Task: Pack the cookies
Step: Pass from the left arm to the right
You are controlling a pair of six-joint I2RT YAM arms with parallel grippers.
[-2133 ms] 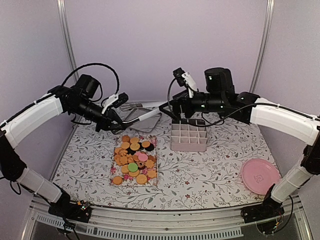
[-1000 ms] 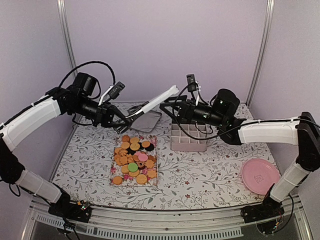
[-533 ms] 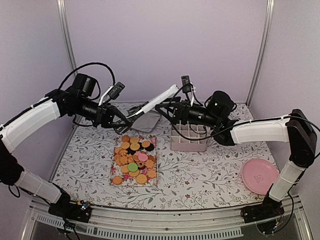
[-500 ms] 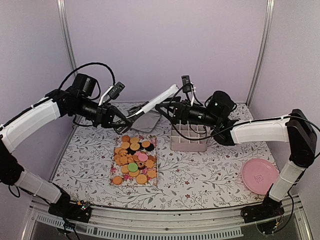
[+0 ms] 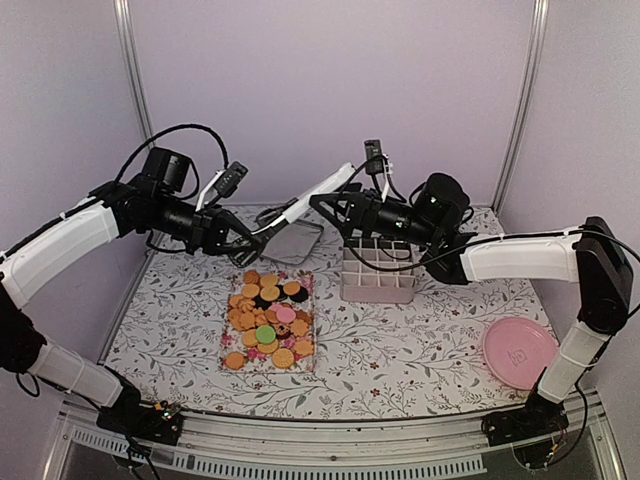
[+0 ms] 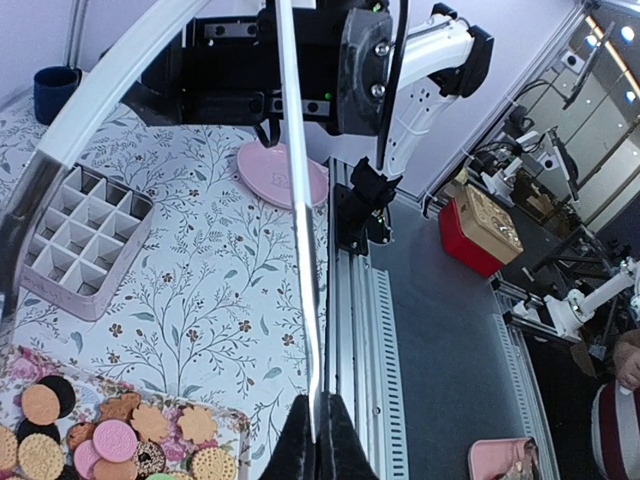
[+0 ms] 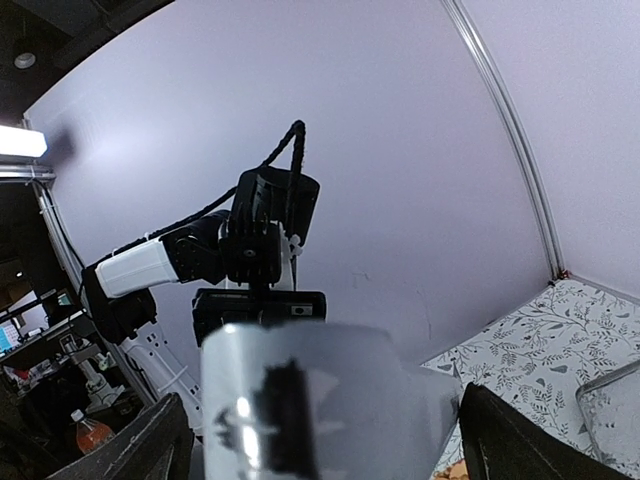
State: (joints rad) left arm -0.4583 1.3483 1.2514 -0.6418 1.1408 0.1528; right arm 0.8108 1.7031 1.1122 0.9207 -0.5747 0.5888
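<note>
Handover step, I judged. The left gripper's fingers pinched a long white-handled utensil, possibly tongs. The right gripper's fingers stood spread around its far end. The cookies lay on the counter, seven o'clock of the divided box. Next, the right needed to close squarely before the left let go.

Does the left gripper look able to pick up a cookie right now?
Probably not: the left gripper is shut on the long white-handled utensil, held up beyond the cookies; it must release that first.
</note>
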